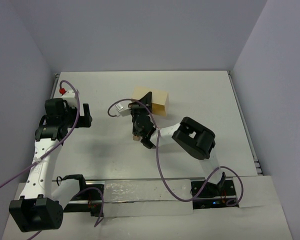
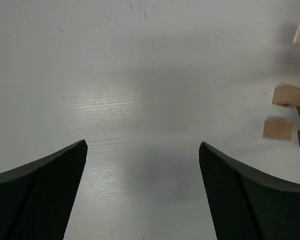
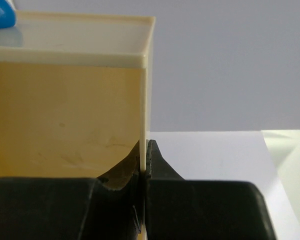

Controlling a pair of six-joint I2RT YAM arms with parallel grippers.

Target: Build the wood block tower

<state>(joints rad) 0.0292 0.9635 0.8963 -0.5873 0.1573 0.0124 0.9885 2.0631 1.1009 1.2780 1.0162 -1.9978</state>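
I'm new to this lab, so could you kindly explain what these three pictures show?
These are two robot arms bolted to a white table. The overhead picture looks down on both: the left arm at left, the right arm at right. The other two pictures come from cameras on the wrists. The left tool is open and holds nothing; small wooden blocks lie off to its side. The right tool is closed, right at the corner edge of a pale wooden box; whether it pinches that edge is unclear.
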